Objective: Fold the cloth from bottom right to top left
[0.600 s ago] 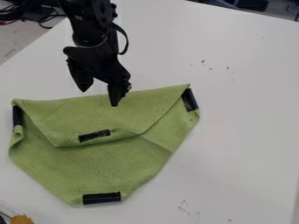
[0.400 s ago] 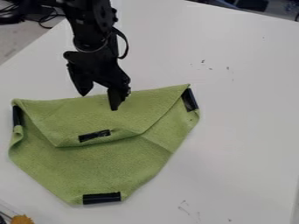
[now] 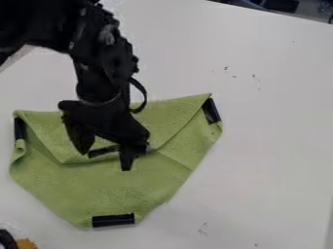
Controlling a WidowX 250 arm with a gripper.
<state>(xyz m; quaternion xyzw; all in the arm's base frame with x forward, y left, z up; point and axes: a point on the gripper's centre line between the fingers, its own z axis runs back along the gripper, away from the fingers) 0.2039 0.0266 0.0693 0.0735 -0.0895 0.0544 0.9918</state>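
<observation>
Green cloth (image 3: 123, 189) is laid on the white tabletop (image 3: 267, 146), left of centre in the camera view, with a broad flap (image 3: 169, 116) turned down from its top edge over the middle. Black strips, apparently tape, are fixed to it: a bottom strip (image 3: 113, 220), a right strip (image 3: 211, 111), a left strip (image 3: 19, 128) and a flap strip (image 3: 98, 152), the last partly hidden.

The black two-finger gripper (image 3: 104, 161) is seen over the middle of the cloth, its fingers spread wide with nothing held between them; whether the cloth is touched cannot be told. The black arm (image 3: 107, 63) is seen above, extending in from the upper left.

The step in hand is judged to be the approach to a grasp, the asked-for fold not yet made. For the next move, the lower edge, perhaps at the bottom strip, should be reached, pinched, raised and drawn toward the top left. The flap could be caught or dragged if the fingers were kept too low on the way.

No lettering can be made out on the strips. Small dark marks (image 3: 203, 228) are seen on the tabletop, and an orange object (image 3: 26, 243) at the lower left corner.
</observation>
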